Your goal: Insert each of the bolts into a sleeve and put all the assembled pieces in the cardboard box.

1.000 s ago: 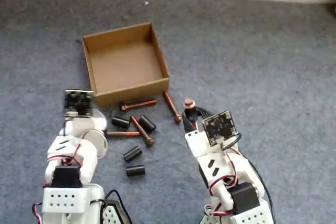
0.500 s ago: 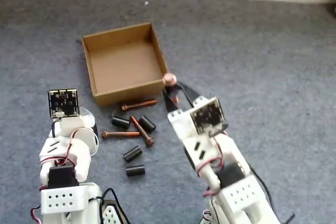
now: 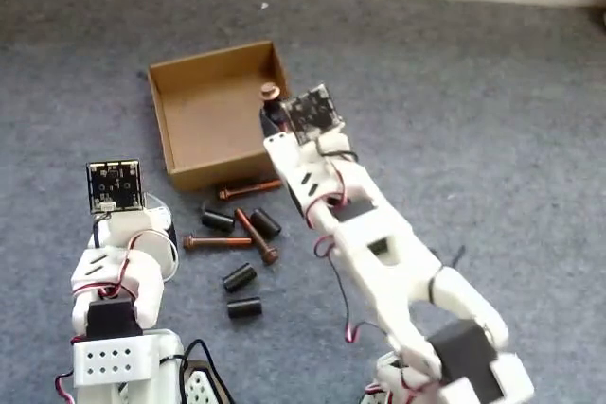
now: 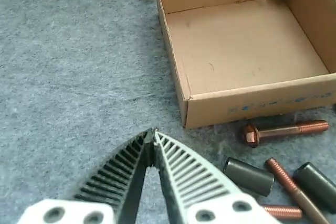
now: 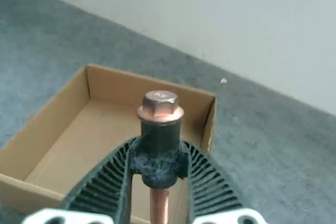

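Bolt-in-sleeve assembly (image 5: 159,145) was clamped in the right jaws, which gripped it on the black sleeve. It was held upright: flanged hex head on top, bare copper thread sticking out below the sleeve. From the high view it hung over the open top of the cardboard box (image 3: 220,120), just inside the box's right-hand wall near the far corner.

Left jaws were pinched together with nothing between them, tips touching. They hung over the grey worktop (image 4: 63,51) just off the box's near left corner.

Loose parts lay clustered on the worktop in front of the box's near wall:
- first loose bolt (image 3: 251,189) lay just beside that wall and roughly parallel to it
- second loose bolt (image 3: 216,242) lay farther out from the box, also roughly parallel to the wall
- third loose bolt (image 3: 257,236) lay at an angle, head end away from the box, crossing close to the second one's tip
- sleeve A (image 3: 217,220) and sleeve B (image 3: 266,224) lay either side of the third bolt
- sleeve C (image 3: 239,277) and sleeve D (image 3: 244,307) lay farthest from the box, near each other but apart

All four loose sleeves lay on their sides.
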Motion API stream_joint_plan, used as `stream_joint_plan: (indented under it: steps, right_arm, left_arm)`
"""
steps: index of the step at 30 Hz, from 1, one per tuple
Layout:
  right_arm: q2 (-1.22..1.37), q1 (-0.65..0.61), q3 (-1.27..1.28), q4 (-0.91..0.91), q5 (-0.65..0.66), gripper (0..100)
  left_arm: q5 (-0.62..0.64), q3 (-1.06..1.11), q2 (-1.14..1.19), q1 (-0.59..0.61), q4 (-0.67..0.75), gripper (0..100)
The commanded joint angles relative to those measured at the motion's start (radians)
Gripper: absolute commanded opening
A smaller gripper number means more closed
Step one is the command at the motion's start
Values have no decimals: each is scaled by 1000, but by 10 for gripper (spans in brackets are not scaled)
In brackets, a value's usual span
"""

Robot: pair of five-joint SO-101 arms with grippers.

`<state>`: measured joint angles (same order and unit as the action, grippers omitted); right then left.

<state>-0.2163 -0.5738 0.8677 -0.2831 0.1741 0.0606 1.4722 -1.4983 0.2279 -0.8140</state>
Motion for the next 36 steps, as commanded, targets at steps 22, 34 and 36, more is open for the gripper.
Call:
stream_joint_plan:
  steps: [22, 34, 36]
  right_arm:
    - [53, -45, -231, 332, -12, 155]
    - [-91, -159, -243, 901, -6, 155]
    - [-59, -194, -291, 986, -6, 155]
  left_arm:
    - [-11, -4, -10, 13, 21, 6]
    - [-11, -5, -10, 15, 23, 6]
    - [-11, -5, -10, 15, 23, 6]
